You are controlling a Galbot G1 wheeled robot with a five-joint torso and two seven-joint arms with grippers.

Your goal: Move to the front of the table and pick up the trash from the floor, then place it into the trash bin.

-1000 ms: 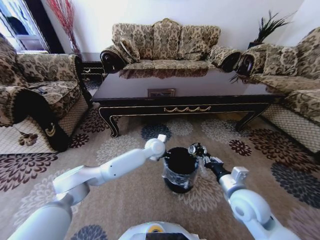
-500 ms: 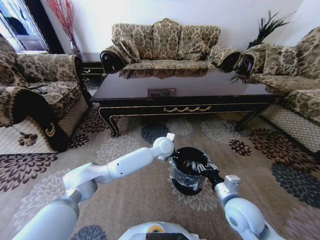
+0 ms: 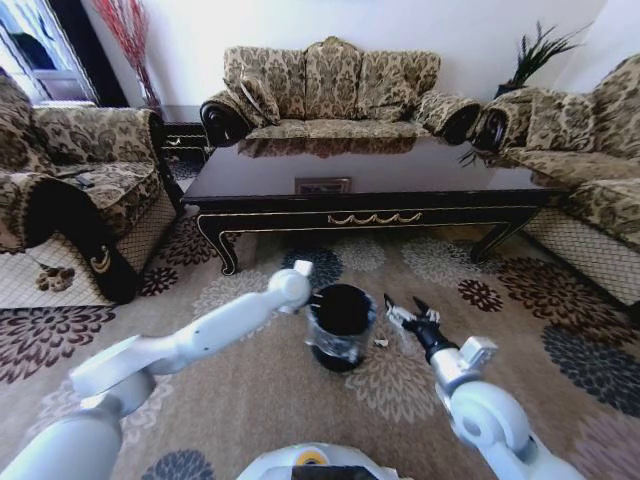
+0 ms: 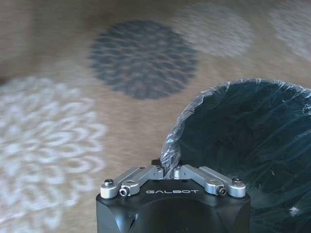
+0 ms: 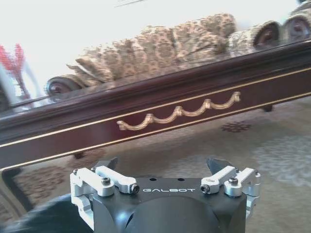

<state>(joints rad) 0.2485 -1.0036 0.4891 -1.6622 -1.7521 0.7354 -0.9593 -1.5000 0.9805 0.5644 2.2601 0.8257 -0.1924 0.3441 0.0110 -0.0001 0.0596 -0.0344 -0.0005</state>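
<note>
Crinkly clear plastic is what the left gripper (image 4: 168, 171) has between its fingers: they're pinched tight together on the liner at the rim of the trash bin (image 3: 341, 325), so it's basically holding the black bin by its edge. From the head camera the left gripper (image 3: 308, 297) sits right at the bin's left rim, with the white left arm stretched out long and low across the floor (image 3: 250, 400) from the robot's left side, elbow only slightly bent.

The right gripper (image 3: 405, 310) is just to the right of the bin, apart from it, fingers spread wide with nothing between them. In the right wrist view the two finger bases sit far apart on the black body, and the gap looks straight out at the gold scroll trim on the table (image 5: 160, 116). The right forearm comes up short from the robot's right side, angled forward and slightly in toward the bin.

Between the bin and the right gripper there's a small white scrap (image 3: 381, 343) lying on the carpet, just beside the bin's base.

The bin stands upright on the patterned carpet in front of the coffee table (image 3: 370, 185), near the middle of its long front side. Inside the bin I can't really make out any contents, it's just dark liner.
</note>
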